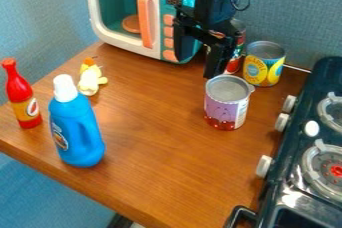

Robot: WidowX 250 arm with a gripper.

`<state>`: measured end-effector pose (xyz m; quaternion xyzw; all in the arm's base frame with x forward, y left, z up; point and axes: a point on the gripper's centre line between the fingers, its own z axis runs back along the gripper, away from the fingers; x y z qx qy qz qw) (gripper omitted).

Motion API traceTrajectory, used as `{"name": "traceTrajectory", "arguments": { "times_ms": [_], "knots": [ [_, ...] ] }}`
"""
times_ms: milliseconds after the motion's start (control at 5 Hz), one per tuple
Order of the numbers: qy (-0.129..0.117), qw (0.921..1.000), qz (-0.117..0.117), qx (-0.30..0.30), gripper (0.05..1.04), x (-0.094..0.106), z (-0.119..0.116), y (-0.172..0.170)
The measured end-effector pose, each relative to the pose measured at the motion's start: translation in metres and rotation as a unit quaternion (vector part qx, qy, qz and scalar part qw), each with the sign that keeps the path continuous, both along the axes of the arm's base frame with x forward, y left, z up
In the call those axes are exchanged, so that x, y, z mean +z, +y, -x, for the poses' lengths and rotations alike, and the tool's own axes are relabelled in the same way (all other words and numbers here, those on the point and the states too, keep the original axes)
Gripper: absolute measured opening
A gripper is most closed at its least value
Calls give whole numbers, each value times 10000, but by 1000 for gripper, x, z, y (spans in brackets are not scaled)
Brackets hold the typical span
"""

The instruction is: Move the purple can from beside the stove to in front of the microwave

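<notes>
The black gripper (197,67) hangs from the top edge in front of the toy microwave's right side, its two fingers apart and nothing visible between them. Just below its right finger stands a purple can (224,109) with a red base and grey top; whether they touch I cannot tell. Behind that finger is a red and green can (235,63), partly hidden by the arm. To its right stands a yellow and blue can (263,68). The white and teal microwave (120,41) has an orange handle, with an orange round piece visible inside.
A blue bottle (77,129) with a white cap stands at the front left, near a red bottle (21,97). A small yellow and white toy (90,79) lies behind them on the wooden table (157,147). The dark toy stove (300,167) borders the right side.
</notes>
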<state>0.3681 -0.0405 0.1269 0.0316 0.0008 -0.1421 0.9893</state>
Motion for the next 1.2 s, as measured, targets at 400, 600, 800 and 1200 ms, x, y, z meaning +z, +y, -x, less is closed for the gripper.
{"name": "traceTrajectory", "arguments": {
  "times_ms": [400, 600, 800, 1200],
  "knots": [
    [-63, 9986, -225, 483, 1005, -31, 4, -22],
    [-213, 9978, -269, 569, 1005, -31, 6, -46],
    [-331, 9978, -162, 556, 1005, -25, -1, -59],
    [-518, 9971, -81, 545, 1005, -27, -22, -77]
  ]
}}
